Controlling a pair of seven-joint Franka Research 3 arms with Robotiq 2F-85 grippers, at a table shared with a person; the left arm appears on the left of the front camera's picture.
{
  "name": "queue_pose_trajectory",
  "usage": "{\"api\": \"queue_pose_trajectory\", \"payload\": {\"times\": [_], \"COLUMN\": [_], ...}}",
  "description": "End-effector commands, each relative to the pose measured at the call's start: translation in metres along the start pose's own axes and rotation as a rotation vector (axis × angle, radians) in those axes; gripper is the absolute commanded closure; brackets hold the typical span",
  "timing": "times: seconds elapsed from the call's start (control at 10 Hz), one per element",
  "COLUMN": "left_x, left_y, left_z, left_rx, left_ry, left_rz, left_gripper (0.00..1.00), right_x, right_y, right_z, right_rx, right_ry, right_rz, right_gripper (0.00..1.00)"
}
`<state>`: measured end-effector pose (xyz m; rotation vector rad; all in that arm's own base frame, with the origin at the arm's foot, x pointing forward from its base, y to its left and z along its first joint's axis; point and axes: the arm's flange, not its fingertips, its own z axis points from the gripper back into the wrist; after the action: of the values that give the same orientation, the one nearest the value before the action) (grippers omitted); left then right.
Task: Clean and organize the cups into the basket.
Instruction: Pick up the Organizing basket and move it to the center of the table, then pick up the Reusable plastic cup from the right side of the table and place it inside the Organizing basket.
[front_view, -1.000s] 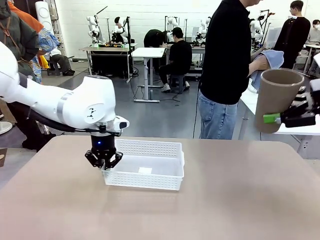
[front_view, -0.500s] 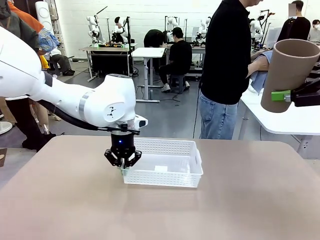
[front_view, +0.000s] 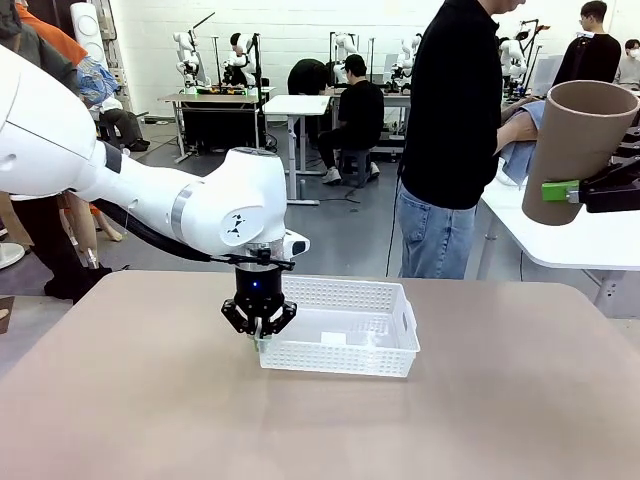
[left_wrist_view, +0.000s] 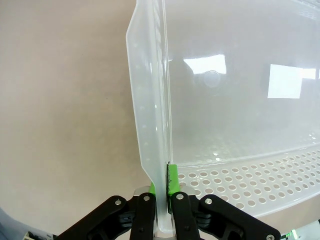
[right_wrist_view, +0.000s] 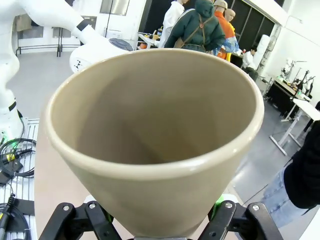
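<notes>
The white lattice basket (front_view: 340, 358) rests on the tan table, a little right of centre. My left gripper (front_view: 259, 330) points straight down and is shut on the basket's left end wall. In the left wrist view that thin wall (left_wrist_view: 150, 125) is pinched between the green-padded fingers (left_wrist_view: 171, 182) of the left gripper (left_wrist_view: 162, 202). A tall kraft brown cup (front_view: 575, 140) hangs high at the right edge, mouth up and slightly tilted, with my right gripper (front_view: 578, 190) shut on its lower part. The cup's open mouth (right_wrist_view: 150, 130) faces the right wrist camera, above the right gripper (right_wrist_view: 155, 225).
A person in a black top and jeans (front_view: 450, 130) stands at the far side, holding a blue cloth (front_view: 520, 145). A white side table (front_view: 580, 245) stands behind on the right. The bare tabletop (front_view: 480, 420) spreads around the basket.
My left gripper has dragged the basket to the right across the table. The right gripper lifted the cup a little higher early on, then stayed put.
</notes>
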<state>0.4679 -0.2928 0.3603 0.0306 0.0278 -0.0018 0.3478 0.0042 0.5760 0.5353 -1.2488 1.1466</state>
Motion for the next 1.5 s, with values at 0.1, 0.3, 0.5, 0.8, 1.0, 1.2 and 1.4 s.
{"api": "queue_pose_trajectory", "payload": {"times": [0.1,0.3,0.5,0.8,1.0,1.2,1.4], "left_x": [0.0,0.0,0.0,0.0,0.0,0.0,0.0], "left_y": [0.003,0.003,0.003,0.003,0.003,0.003,0.003], "left_z": [0.0,0.0,0.0,0.0,0.0,0.0,0.0], "left_rx": [0.002,0.002,0.002,0.002,0.002,0.002,0.002], "left_ry": [0.001,0.001,0.001,0.001,0.001,0.001,0.001], "left_rz": [-0.007,-0.007,-0.007,-0.007,-0.007,-0.007,-0.007], "left_gripper": [1.0,1.0,1.0,1.0,1.0,1.0,1.0], "right_x": [0.003,0.001,0.021,0.041,0.028,0.018,0.016], "right_y": [0.002,0.0,-0.003,0.012,0.02,0.028,0.034], "right_z": [0.001,0.001,-0.076,-0.173,-0.218,-0.25,-0.276], "right_rx": [0.006,-0.001,0.159,0.354,0.464,0.56,0.628], "right_ry": [0.0,-0.001,0.319,0.673,0.95,1.07,1.04], "right_rz": [0.006,0.003,0.141,0.305,0.361,0.405,0.394], "right_gripper": [0.78,0.19,0.19,0.19,0.19,0.19,0.19]}}
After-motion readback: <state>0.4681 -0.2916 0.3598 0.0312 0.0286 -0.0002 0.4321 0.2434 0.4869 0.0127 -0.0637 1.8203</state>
